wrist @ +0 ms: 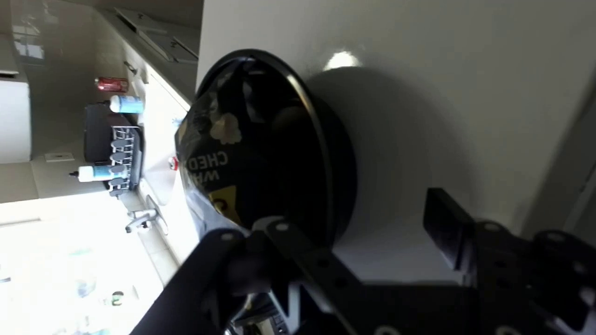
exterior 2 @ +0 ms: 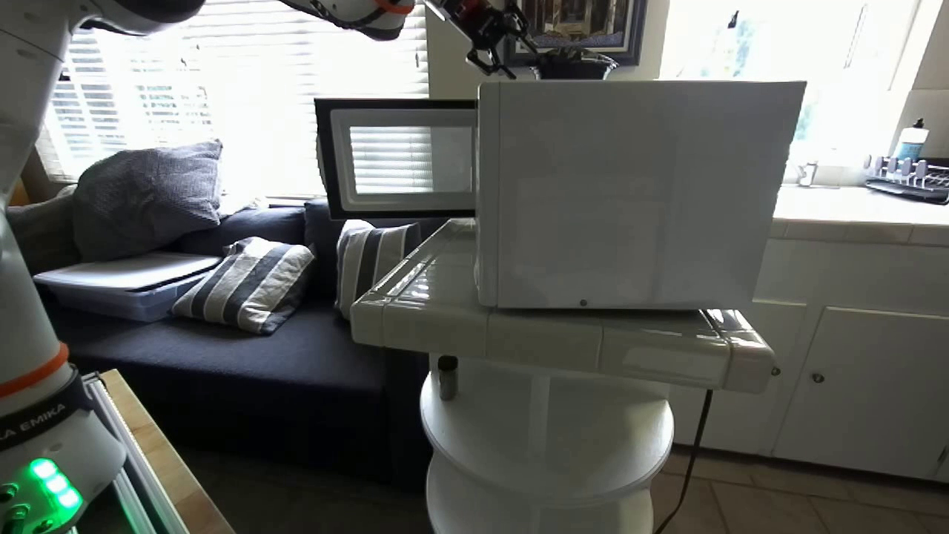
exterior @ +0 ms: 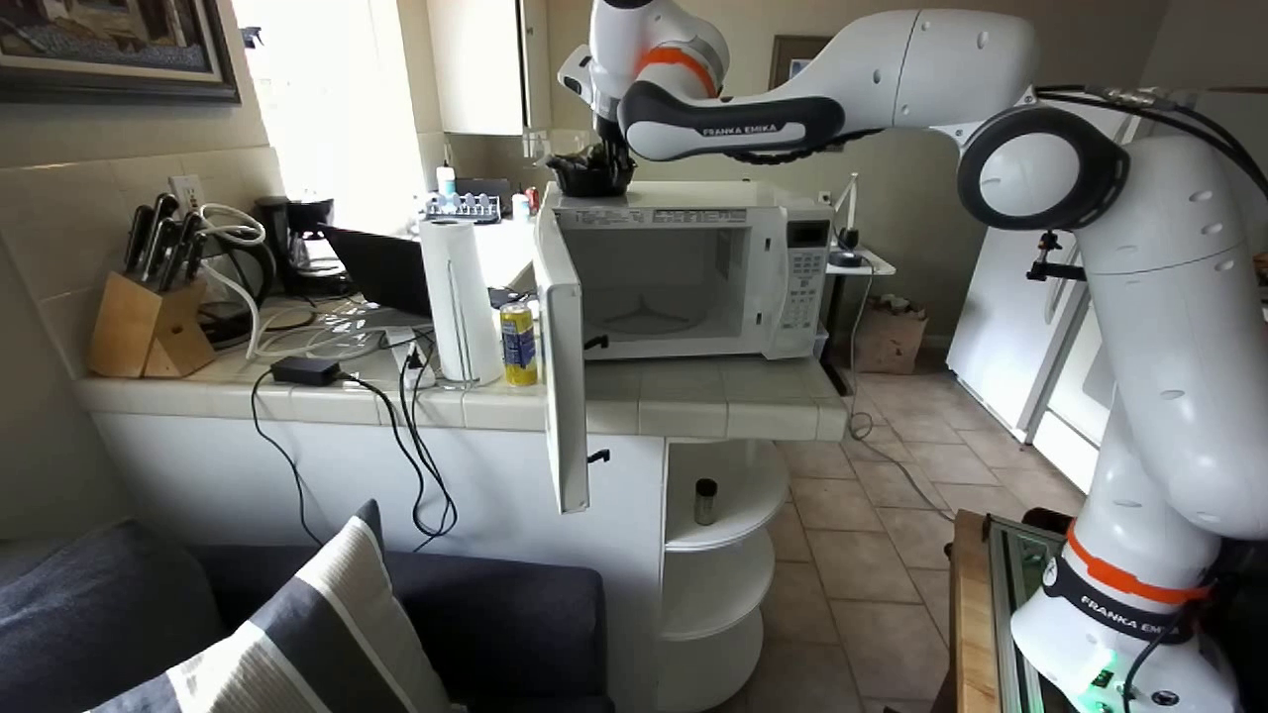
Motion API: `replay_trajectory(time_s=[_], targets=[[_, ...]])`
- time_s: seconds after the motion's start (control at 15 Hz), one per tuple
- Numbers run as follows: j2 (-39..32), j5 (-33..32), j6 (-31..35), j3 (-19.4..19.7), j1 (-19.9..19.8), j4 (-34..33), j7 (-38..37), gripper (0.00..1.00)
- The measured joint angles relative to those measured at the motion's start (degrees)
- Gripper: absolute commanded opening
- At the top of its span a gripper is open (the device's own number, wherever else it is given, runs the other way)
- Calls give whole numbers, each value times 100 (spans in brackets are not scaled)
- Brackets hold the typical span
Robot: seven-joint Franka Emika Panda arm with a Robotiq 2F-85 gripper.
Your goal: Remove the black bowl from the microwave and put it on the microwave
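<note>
Wrist view: tool [wrist: 356,214] spread wide, gripping nothing; black bowl [wrist: 341,160] on microwave [wrist: 419,93] top, left. Placing looks done; next calls for backing off without nudging rim.

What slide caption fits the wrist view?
Gripper open at the black bowl, which holds a printed bag and rests atop the microwave.

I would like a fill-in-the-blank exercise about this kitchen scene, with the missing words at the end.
1. The round black bowl sits on ____ of the boxy white microwave.
2. The microwave's hinged white ____ stands wide open.
3. The black two-fingered gripper is not shut but ____.
4. The light wooden block holds several black-handled ____.
Missing words: top; door; open; knives.
</note>
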State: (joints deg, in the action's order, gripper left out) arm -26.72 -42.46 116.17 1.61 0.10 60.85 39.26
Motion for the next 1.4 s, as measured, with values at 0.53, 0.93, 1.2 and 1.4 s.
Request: replay_trajectory(time_s=[0.53, 0.93, 1.2, 1.4], targets=[[760, 1383, -2518, -460, 110, -235, -85, 100], [1723, 2414, -2759, -411, -166, 640, -1387, 100], [2422, 2860, -2631, -277, -387, 1692, -2365, 100], [2902, 3026, -2423, -173, -483, 2537, -3167, 100]])
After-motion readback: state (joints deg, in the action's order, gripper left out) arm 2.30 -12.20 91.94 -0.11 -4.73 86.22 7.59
